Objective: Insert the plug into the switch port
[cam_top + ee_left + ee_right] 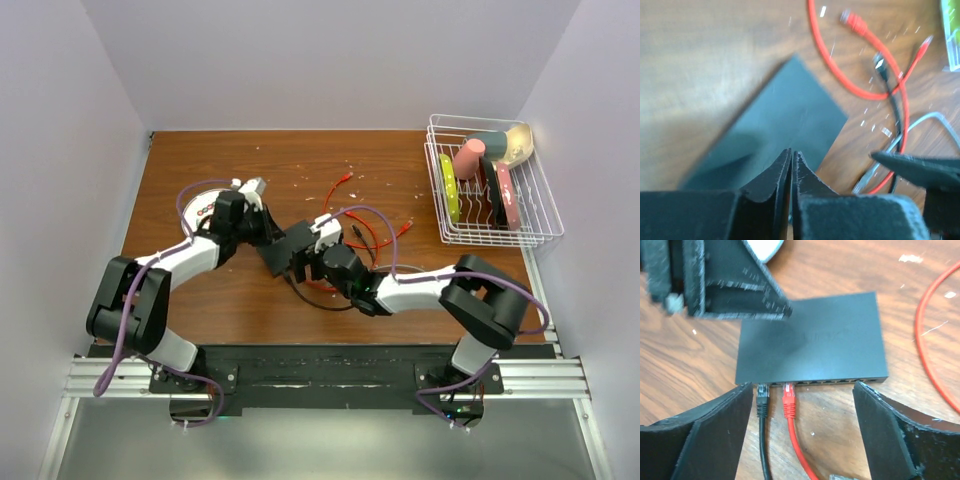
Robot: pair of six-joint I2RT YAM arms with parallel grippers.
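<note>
Marking on switch [810, 340] unreadable; red plug [789, 396], black plug [762, 396] in its port edge; right gripper [803, 388] gaping, empty, astride them; left gripper [791, 156] pinched shut, empty

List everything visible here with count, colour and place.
switch: one, matte black, table centre.
black plug: one, black, plugged into switch.
red plug: one, red, plugged in beside it.
loose red cable: at least one, red, right of switch.
grey cable: one, grey, beside red cable.
plate: one, white with red dots, left side, partly hidden.
dish rack: one, white wire, far right, holding coloured dishes.
table: one, brown wood.
left gripper: one, black, shut, over switch.
right gripper: one, black, open, either side of the plugs.
</note>
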